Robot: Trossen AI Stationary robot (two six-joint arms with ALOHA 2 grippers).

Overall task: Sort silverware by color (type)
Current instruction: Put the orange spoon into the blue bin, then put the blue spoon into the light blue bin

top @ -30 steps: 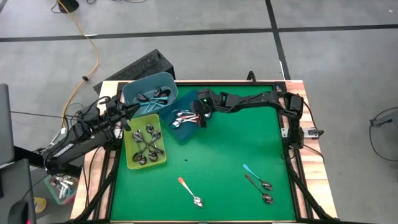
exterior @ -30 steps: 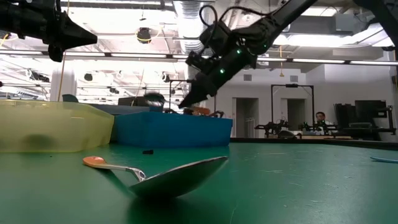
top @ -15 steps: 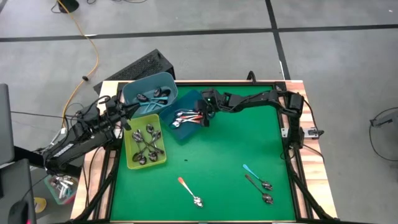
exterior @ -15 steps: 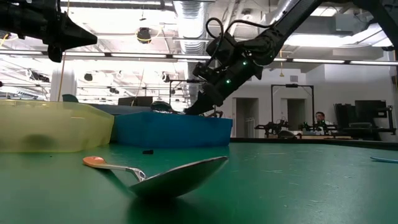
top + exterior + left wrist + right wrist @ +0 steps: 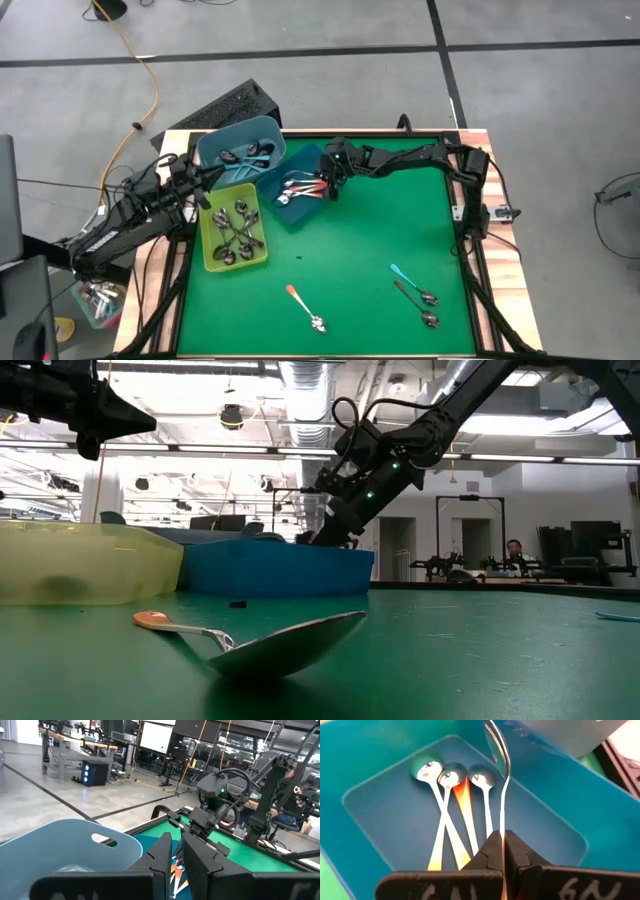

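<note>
My right gripper [image 5: 328, 189] reaches down into the dark blue tray [image 5: 302, 207], shut on a spoon [image 5: 501, 775] whose shiny bowl sticks out ahead of the fingers. Four orange-handled spoons [image 5: 462, 795] lie on that tray's floor. My left gripper [image 5: 176, 862] hovers level above the bins at the table's left, fingers close together with nothing between them. Teal-handled spoons lie in the light blue tub [image 5: 240, 150], silver ones in the yellow-green bin [image 5: 232, 236]. An orange-handled [image 5: 304, 308], a teal-handled [image 5: 411, 283] and a dark spoon [image 5: 417, 305] lie on the green mat. My right gripper pinches the spoon's stem [image 5: 502, 827] between its two fingers, just behind the neck; the fingers hide the handle. The fingers slant down from the table's right side, and the spoon lies along them. Its bowl [image 5: 497, 745] points ahead over the tray, above the lying spoons.
The three bins stand close together at the table's far left. A black box [image 5: 235, 105] sits behind them off the table. The orange-handled spoon [image 5: 250, 645] lies close before the low camera. Bare green mat [image 5: 370, 230] spreads across the middle.
My right gripper, still shut on the spoon, has sunk toward the dark blue tray until its fingertips dip behind the rim, and it has rolled a little. The left arm has kept still.
</note>
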